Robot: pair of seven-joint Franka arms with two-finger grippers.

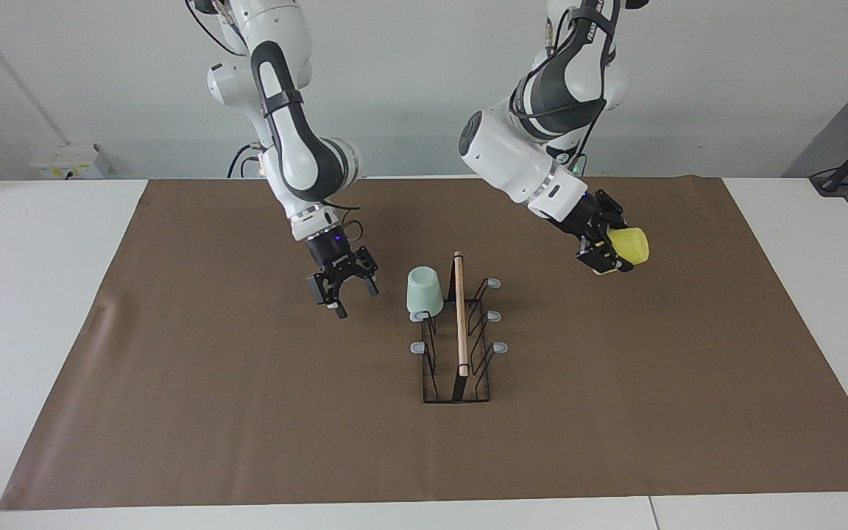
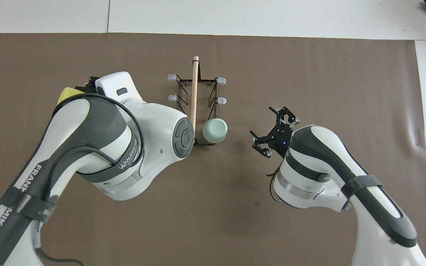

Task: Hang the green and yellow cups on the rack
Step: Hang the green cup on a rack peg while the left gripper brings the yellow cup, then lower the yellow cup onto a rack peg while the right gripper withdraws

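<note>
**Halfway: green cup hung, yellow cup aloft**

Gripped sideways in the left claw, the yellow cup hangs over bare mat toward the left arm's end of the worktop. The right claw, wide and empty, hovers beside the rack, where the green cup sits inverted on a prong. A skewed approach could knock the rack's wooden handle or miss a free prong; open mat surrounds the rack.

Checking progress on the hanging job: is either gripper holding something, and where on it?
Left gripper holds the bright yellow plastic cup near its rim end, up in the air. Right gripper is open and holds nothing.
</note>
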